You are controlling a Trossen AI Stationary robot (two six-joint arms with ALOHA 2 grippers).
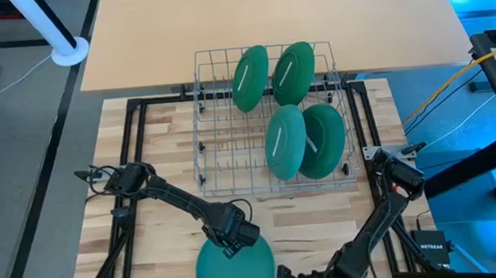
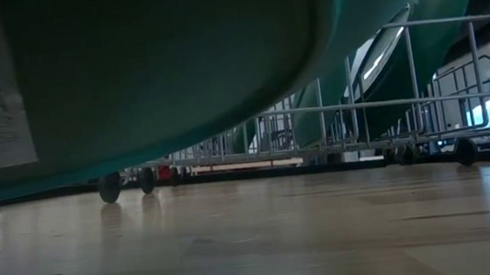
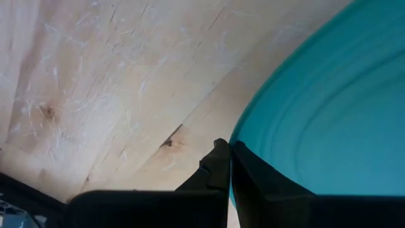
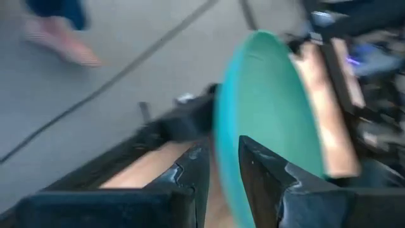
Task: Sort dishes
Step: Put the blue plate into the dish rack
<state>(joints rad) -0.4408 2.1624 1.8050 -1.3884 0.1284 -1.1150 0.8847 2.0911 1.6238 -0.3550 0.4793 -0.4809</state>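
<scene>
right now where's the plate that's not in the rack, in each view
High view: loose plate at bottom centre, left gripper at its rim.
Low view: its underside fills the top left, close to the camera.
Left wrist view: right side, rim in the gripper.
Right wrist view: centre, nearly edge-on.
Shared landmark: wooden table top, seen beneath it in the first three.

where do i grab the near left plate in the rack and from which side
Probably its upper rim, from above: the near-left plate stands on edge, leaning, in the wire rack, so only that thin edge is free. Keep off the neighbouring plate overlapping it. The left gripper holds a fifth plate.
</scene>
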